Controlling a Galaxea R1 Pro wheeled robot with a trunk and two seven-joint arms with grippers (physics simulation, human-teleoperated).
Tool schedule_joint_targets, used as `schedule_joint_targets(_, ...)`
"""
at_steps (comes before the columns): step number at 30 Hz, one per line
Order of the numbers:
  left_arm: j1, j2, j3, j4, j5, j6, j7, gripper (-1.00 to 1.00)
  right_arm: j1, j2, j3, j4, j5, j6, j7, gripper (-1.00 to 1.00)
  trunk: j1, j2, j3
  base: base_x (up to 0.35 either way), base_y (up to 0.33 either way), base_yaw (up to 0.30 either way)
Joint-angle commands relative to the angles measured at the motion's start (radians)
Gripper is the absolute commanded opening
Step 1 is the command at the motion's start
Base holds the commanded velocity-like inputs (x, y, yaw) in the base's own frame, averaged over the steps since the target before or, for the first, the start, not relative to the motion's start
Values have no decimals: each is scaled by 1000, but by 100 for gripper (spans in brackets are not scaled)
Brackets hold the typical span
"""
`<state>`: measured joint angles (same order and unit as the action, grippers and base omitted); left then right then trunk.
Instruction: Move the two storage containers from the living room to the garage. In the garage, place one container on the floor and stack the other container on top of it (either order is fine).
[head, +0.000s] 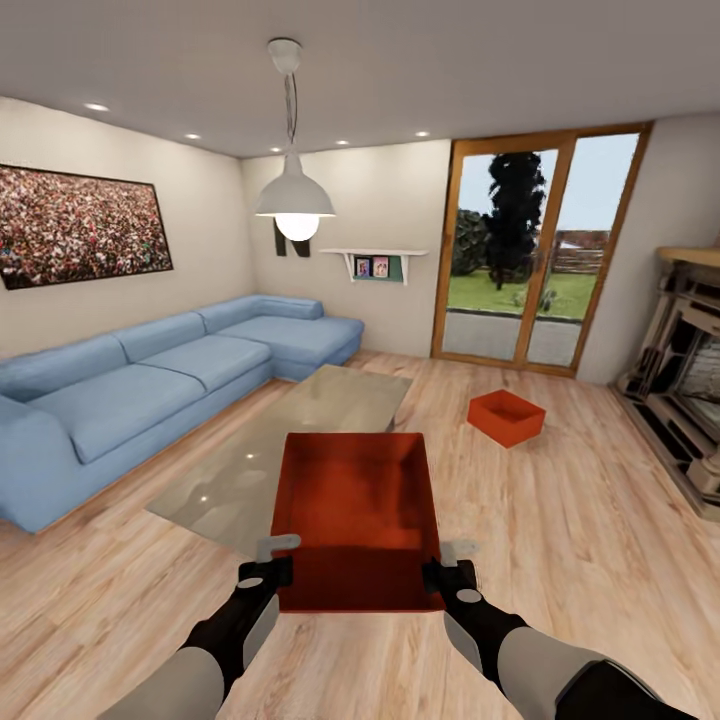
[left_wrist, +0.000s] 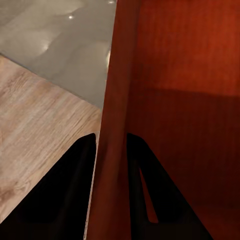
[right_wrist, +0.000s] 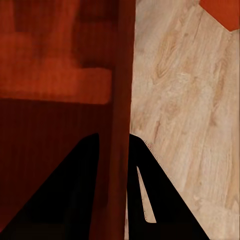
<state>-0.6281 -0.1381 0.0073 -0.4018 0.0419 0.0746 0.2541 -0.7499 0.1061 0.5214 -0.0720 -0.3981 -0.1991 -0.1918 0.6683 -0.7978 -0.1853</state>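
An orange-red storage container (head: 357, 515) is held up in front of me over the living room's wood floor, open top up. My left gripper (head: 275, 560) is shut on its near left wall (left_wrist: 117, 125), and my right gripper (head: 450, 565) is shut on its near right wall (right_wrist: 122, 100). Black fingers (left_wrist: 65, 195) straddle the thin wall in each wrist view. The second storage container (head: 506, 416) sits on the floor further ahead to the right, near the glass doors, and its corner (right_wrist: 222, 11) also appears in the right wrist view.
A glass coffee table (head: 250, 470) lies just ahead, partly under the held bin. A blue corner sofa (head: 150, 385) runs along the left. A fireplace (head: 690, 390) stands at the right and glass doors (head: 530, 265) at the back. Open wood floor (head: 560, 520) spreads to the right.
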Motion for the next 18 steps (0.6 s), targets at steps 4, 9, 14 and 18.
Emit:
schedule_joint_targets(4,-1,1,68,-23,-14,-13,10,-100,0,0,-41,1,-13,-2,-3,-100,0,-1,-2,0,0,300)
schedule_joint_targets(9,-1,2,68,-23,-14,-13,10,-100,0,-1,-41,1,-13,-2,-3,-100,0,-1,-2,0,0,300)
schedule_joint_targets(14,-1,2,68,-23,-14,-11,10,-100,0,-1,-41,1,-13,-2,-3,-100,0,-1,-2,0,0,300)
schedule_joint_targets(18,-1,3,68,-23,-14,-8,10,-100,0,-1,-41,1,-13,-2,-3,-100,0,-1,-2,0,0,300)
